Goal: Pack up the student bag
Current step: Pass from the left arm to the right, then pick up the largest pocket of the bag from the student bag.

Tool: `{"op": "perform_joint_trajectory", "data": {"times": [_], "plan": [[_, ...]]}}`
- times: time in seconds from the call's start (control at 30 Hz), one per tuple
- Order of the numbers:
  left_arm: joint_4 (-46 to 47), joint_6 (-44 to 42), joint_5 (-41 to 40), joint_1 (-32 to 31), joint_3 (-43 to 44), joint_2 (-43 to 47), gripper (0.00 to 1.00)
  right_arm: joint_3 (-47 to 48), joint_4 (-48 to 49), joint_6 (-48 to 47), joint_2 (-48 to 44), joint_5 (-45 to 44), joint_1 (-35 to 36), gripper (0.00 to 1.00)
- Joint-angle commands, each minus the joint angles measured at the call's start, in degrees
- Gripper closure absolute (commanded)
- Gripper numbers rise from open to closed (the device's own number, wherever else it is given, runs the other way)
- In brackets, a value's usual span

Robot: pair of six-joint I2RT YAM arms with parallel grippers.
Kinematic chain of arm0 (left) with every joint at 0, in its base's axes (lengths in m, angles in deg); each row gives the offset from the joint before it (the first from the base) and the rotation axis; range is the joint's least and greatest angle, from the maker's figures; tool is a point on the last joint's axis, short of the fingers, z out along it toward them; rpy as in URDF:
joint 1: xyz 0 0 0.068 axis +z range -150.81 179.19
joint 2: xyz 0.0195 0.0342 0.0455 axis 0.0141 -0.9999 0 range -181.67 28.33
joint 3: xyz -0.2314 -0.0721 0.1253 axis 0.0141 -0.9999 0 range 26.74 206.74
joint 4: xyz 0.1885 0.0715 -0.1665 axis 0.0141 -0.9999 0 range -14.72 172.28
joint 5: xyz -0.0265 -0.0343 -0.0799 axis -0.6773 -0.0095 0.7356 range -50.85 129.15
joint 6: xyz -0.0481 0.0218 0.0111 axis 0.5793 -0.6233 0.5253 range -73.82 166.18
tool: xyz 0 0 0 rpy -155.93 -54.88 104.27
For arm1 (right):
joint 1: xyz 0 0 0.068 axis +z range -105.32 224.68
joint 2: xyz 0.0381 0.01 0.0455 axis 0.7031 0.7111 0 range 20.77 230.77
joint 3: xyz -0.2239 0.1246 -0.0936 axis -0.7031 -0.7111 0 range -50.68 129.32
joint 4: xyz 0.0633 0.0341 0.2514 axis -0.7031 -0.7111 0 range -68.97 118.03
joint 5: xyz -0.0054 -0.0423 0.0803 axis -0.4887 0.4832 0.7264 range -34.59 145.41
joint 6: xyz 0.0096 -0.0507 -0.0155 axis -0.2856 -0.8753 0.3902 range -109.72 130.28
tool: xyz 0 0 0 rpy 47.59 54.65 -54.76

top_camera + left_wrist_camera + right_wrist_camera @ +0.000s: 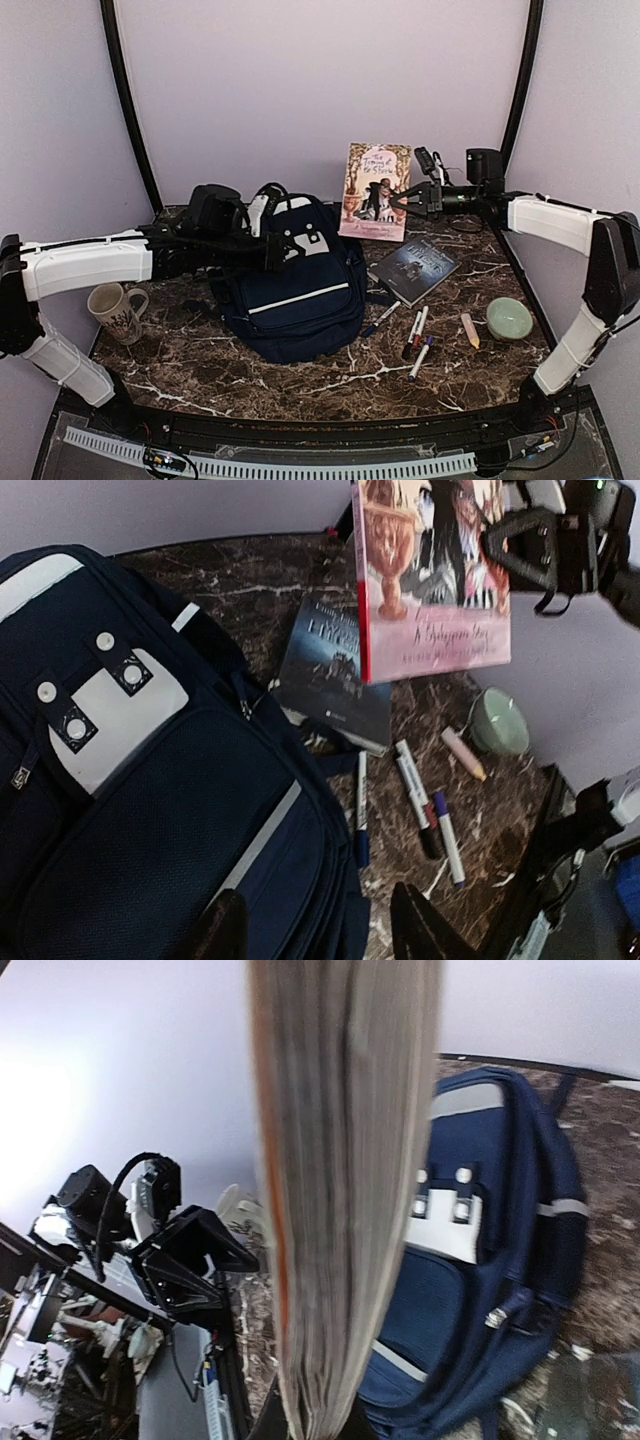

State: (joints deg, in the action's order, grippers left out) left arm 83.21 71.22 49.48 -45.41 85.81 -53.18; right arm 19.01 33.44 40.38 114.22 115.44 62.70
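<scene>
The bag [300, 300] lies flat on the table [180, 370], and no opening shows. Behind and right of the bag, the right end effector [405, 198] pinches a book [372, 190] upright, probably ready for sliding in. The left end effector [320, 932] hovers over the bag's top, jaws wide and empty. Pens [415, 335] crowd the bag's right edge.

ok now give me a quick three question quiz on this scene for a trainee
1. True or false: the pink book lies flat on the table.
2. Which gripper holds something? A) left gripper B) right gripper C) both
3. Fill in: in the top view, the mug stands to the ___ of the student bag.
Key: 1 false, the right gripper holds it upright; 2 B, the left gripper is open over the student bag; 3 left.
</scene>
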Motion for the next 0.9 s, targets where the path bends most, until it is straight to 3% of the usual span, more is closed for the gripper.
{"op": "perform_joint_trajectory", "data": {"times": [0.0,0.2,0.4,0.47,0.63,0.87], "plan": [[-20.4,-16.0,-2.2,-3.1,7.5,-5.1,0.49,-4.9,-14.2,-18.4,-8.4,-3.3,-4.5,1.0],[-32.7,-26.0,-6.9,-7.7,16.0,-14.4,0.49,-11.2,-22.1,-30.4,-16.2,-10.1,-7.3,1.0],[-34.3,-27.6,-4.2,-10.1,25.0,-24.3,0.51,-15.0,-20.5,-32.0,-19.0,-12.4,-7.4,1.0],[-38.5,-28.2,-2.3,-10.9,31.3,-29.5,0.55,-15.2,-20.1,-31.9,-18.9,-12.5,-7.6,1.0],[-47.6,-28.8,-6.5,-12.7,45.6,-40.8,0.61,-16.4,-18.5,-30.8,-19.8,-11.8,-7.6,1.0],[-49.6,-29.3,-5.4,-13.0,50.2,-45.4,0.61,-16.8,-18.0,-30.4,-21.0,-11.7,-8.0,1.0]]}}
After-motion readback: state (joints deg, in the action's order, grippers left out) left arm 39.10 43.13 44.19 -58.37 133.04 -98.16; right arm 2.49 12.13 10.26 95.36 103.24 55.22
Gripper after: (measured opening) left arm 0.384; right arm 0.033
